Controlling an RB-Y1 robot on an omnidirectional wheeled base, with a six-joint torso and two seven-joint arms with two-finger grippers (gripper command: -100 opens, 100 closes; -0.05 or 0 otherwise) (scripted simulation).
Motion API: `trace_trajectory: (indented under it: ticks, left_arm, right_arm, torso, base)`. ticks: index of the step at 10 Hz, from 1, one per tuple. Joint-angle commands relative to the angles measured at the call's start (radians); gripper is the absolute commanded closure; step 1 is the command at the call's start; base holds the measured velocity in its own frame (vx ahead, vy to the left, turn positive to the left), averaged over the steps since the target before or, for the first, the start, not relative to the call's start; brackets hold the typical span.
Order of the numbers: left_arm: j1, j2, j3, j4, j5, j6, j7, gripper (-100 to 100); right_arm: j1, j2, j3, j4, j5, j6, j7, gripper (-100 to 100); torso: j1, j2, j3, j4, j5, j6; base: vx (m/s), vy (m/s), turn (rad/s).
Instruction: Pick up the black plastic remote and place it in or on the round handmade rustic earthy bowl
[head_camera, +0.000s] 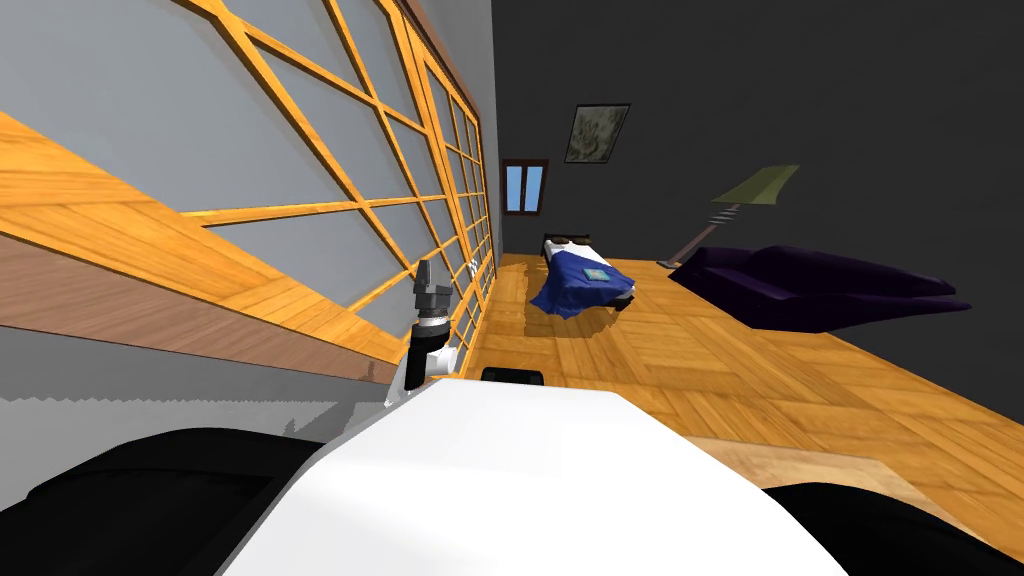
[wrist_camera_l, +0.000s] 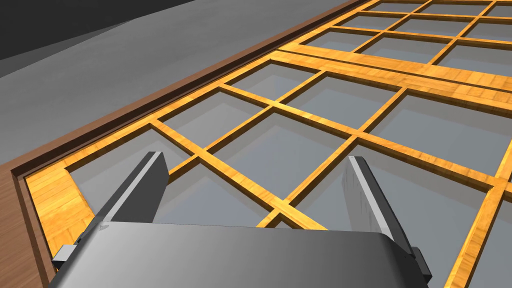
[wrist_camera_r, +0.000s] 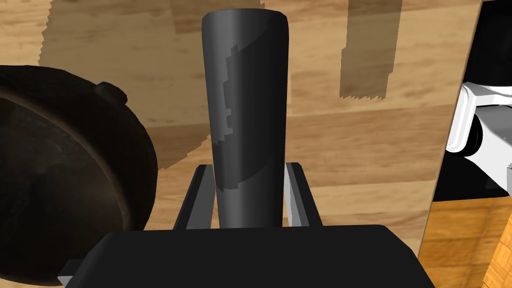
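In the right wrist view a long, smooth black remote (wrist_camera_r: 247, 100) sticks out from my right gripper (wrist_camera_r: 248, 169), whose fingers are shut on its sides. It hangs over a light wooden tabletop (wrist_camera_r: 350, 140). Beside the gripper sits a round, dark, rough-skinned bowl (wrist_camera_r: 60, 175) with a small knob on its rim, and the remote is apart from it. My left gripper (wrist_camera_l: 255, 160) is open and holds nothing. In the head view that left arm (head_camera: 430, 310) is raised beside the latticed wall.
The tabletop's edge (wrist_camera_r: 452, 165) runs close by the gripper, with orange wooden floor (wrist_camera_r: 465, 240) beyond it. Across the room are a bed with a blue cover (head_camera: 582, 280), a dark purple sofa (head_camera: 820, 285) and a leaning floor lamp (head_camera: 740, 205).
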Motion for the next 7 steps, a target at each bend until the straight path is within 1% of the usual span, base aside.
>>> trace_trajectory:
  ticks: [1, 2, 3, 4, 5, 6, 7]
  left_arm:
    - [0.000, 0.000, 0.000, 0.000, 0.000, 0.000, 0.000, 0]
    - [0.000, 0.000, 0.000, 0.000, 0.000, 0.000, 0.000, 0]
    - [0.000, 0.000, 0.000, 0.000, 0.000, 0.000, 0.000, 0]
    - [0.000, 0.000, 0.000, 0.000, 0.000, 0.000, 0.000, 0]
    - [0.000, 0.000, 0.000, 0.000, 0.000, 0.000, 0.000, 0]
    - [0.000, 0.000, 0.000, 0.000, 0.000, 0.000, 0.000, 0]
    - [0.000, 0.000, 0.000, 0.000, 0.000, 0.000, 0.000, 0]
  right_arm:
    - [-0.015, -0.027, -0.005, 0.024, -0.005, -0.036, -0.010, 100]
    - [-0.015, -0.043, -0.008, 0.020, -0.010, -0.047, -0.017, 100]
    - [-0.015, -0.043, -0.008, 0.007, -0.010, -0.047, -0.017, 100]
    - [-0.015, -0.043, -0.008, 0.020, -0.010, -0.047, -0.017, 100]
    - [-0.015, -0.072, -0.013, 0.011, -0.019, -0.068, -0.030, 100]
    - [-0.015, -0.072, -0.013, 0.011, -0.019, -0.068, -0.030, 100]
    - [-0.016, -0.096, -0.016, 0.001, -0.028, -0.087, -0.041, 100]
  torso:
    - [0.000, 0.000, 0.000, 0.000, 0.000, 0.000]
    - [-0.001, 0.002, 0.001, 0.001, 0.000, 0.000]
    - [-0.001, 0.001, 0.001, 0.001, -0.001, 0.001]
    - [-0.001, 0.000, 0.000, 0.001, -0.001, 0.000]
    - [-0.001, -0.002, -0.001, 0.000, -0.001, 0.000]
    - [-0.001, -0.002, -0.001, 0.000, -0.001, 0.000]
    - [-0.002, -0.002, -0.001, 0.000, -0.001, 0.000]
  base:
    - [-0.113, -0.020, -0.028]
    - [-0.094, -0.021, -0.023]
    - [-0.059, -0.016, -0.015]
    - [-0.019, -0.007, 0.005]
    - [-0.042, -0.027, -0.038]
    - [-0.052, -0.033, -0.013]
    - [-0.083, -0.049, -0.034]
